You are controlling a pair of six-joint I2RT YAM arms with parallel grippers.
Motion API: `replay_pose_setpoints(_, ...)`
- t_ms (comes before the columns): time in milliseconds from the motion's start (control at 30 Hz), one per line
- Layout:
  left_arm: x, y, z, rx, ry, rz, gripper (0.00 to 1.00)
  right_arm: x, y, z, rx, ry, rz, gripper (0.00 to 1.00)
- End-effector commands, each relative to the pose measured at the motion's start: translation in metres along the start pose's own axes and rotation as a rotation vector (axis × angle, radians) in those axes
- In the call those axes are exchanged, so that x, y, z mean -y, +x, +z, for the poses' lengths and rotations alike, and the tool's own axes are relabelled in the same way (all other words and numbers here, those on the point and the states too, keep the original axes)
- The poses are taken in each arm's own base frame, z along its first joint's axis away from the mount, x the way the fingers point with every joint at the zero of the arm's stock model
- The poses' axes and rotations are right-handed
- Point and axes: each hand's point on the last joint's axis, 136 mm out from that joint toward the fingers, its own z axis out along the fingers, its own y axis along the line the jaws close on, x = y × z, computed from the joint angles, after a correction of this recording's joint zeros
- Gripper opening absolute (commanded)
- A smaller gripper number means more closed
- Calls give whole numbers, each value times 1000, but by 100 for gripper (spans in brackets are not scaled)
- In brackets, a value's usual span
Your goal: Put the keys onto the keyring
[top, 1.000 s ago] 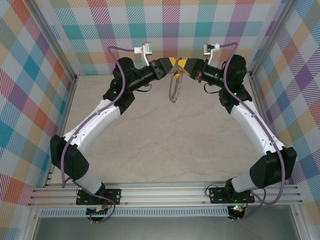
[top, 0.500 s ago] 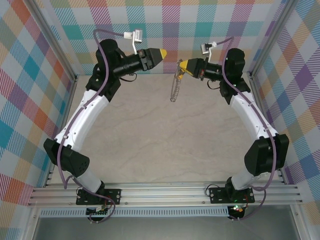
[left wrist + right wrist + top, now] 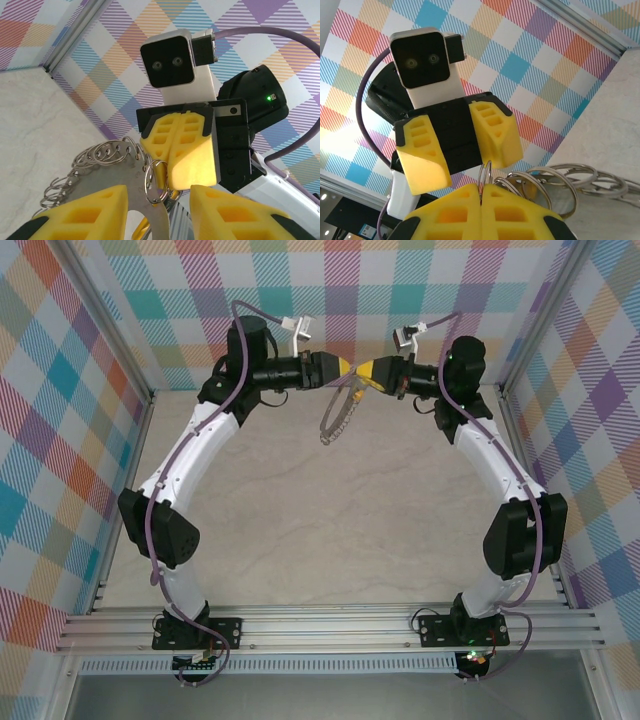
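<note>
right fingers [image 3: 451, 212] are clamped on the floppy keyring [image 3: 336, 420], which hangs loose; left fingers [image 3: 95, 212] stand apart. it looks light and slippery: grip the rim.

This is a robotics lab test cell: a pale, stone-patterned tabletop [image 3: 330, 530] is boxed in by an aluminium frame [image 3: 112, 335] hung with bright plaid wall panels [image 3: 55, 400]. Two white-and-black arms, the left arm [image 3: 190, 465] and the right arm [image 3: 495, 465], are bolted to a slotted metal rail [image 3: 330, 625] at the near edge, with purple cables [image 3: 234, 330] running along them. The left gripper [image 3: 348, 367] and the right gripper [image 3: 364, 369] have yellow fingers, and a boxy wrist camera [image 3: 167, 60] is mounted just behind the right one.
</note>
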Motion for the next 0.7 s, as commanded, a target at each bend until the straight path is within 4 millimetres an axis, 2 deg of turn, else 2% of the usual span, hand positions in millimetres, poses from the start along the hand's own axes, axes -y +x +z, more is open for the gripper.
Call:
replay_pose_setpoints(0, 19, -10, -7, 6, 47, 57, 37, -31, -4, -2, -4, -49, -98, 0)
replay_pose_setpoints(167, 21, -13, -5, 18, 68, 51, 36, -30, -2, -3, 3, -45, -93, 0)
replay_pose_setpoints(667, 18, -7, 2, 5, 75, 21, 35, -33, -2, -5, 19, -53, -94, 0)
